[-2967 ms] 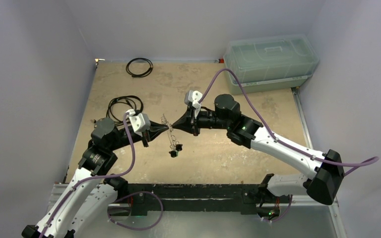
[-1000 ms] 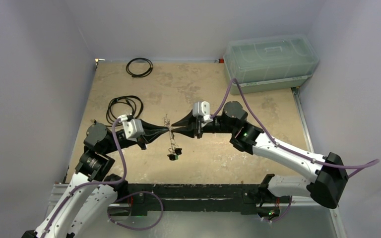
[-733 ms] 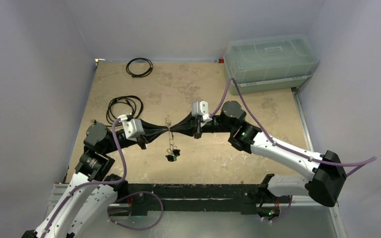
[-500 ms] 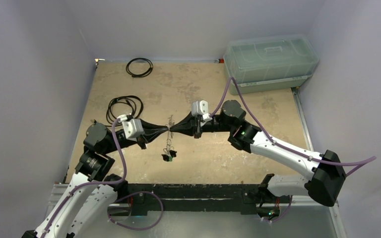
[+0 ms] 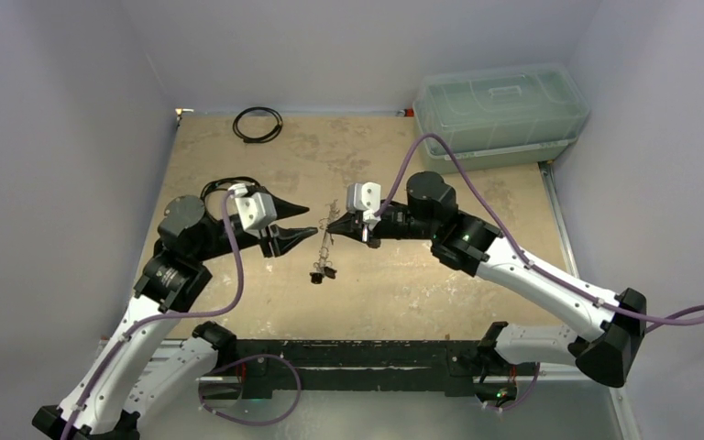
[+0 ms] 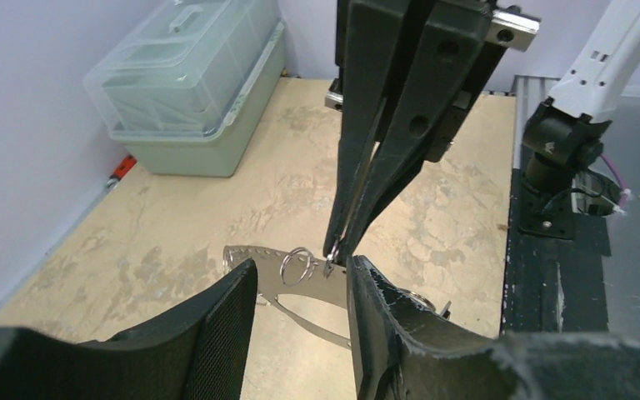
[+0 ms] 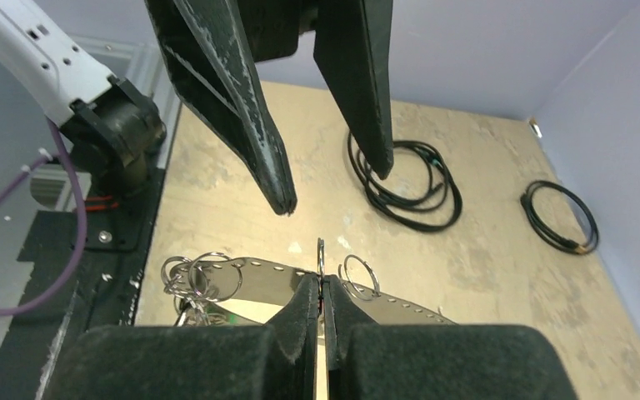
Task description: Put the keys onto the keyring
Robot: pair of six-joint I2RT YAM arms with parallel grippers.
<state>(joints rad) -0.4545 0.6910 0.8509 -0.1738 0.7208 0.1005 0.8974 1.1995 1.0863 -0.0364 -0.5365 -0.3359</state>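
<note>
The keyring (image 5: pixel 328 234), a flat silver oval band with small holes, hangs in the air over the table's middle. My right gripper (image 5: pixel 331 223) is shut on its upper edge; in the right wrist view (image 7: pixel 320 283) a thin split ring stands edge-on between the tips. The keys (image 5: pixel 321 272), dark-headed, dangle below on small rings; a cluster shows in the right wrist view (image 7: pixel 190 310). My left gripper (image 5: pixel 310 220) is open and empty just left of the keyring. In the left wrist view (image 6: pixel 300 267) the keyring (image 6: pixel 287 287) lies beyond its spread fingers.
A black coiled cord bundle (image 5: pixel 231 197) lies behind the left arm. A thin black cable loop (image 5: pixel 258 124) lies at the back left. A clear lidded plastic box (image 5: pixel 500 115) stands at the back right. A black rail (image 5: pixel 357 357) runs along the near edge.
My left gripper has let go of the keyring, opened and risen a little. My right gripper now holds the keyring alone, shifted slightly right and away; the keys still hang below.
</note>
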